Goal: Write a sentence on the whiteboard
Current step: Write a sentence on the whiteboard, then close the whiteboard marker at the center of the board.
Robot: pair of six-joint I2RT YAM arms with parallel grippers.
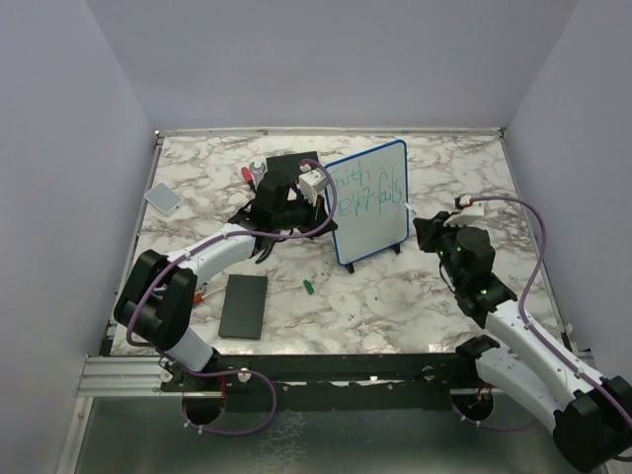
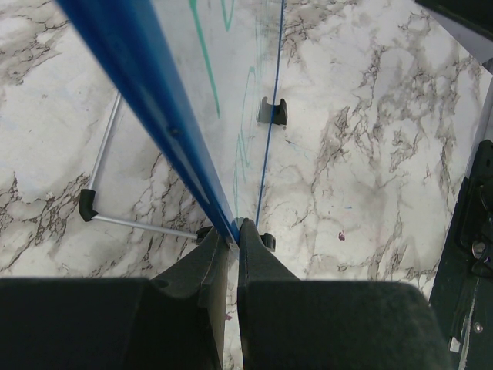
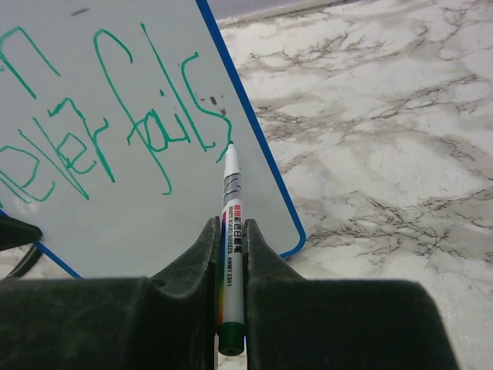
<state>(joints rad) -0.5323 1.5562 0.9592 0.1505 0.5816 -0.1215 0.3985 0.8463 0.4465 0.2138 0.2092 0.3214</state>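
Observation:
The whiteboard (image 1: 370, 222) stands upright at mid-table, blue-framed, on black feet. Green lettering, the sentence (image 1: 367, 188), runs across its face in two lines; the right wrist view shows the lower line (image 3: 115, 146) ending in "never fails". My left gripper (image 1: 318, 184) is shut on the board's left frame edge; the left wrist view shows both fingers (image 2: 233, 228) pinching the blue frame (image 2: 131, 62). My right gripper (image 1: 423, 223) is shut on a white marker (image 3: 233, 208) with a green end. The marker's tip is at the board face (image 3: 115, 223), just right of the last letter.
A black slab (image 1: 244, 305) lies at the front left and a green cap (image 1: 308, 286) lies near it. Another black slab (image 1: 286, 166) and a wrench (image 1: 252, 173) lie at the back. A grey pad (image 1: 163, 197) lies at the far left. Walls close three sides.

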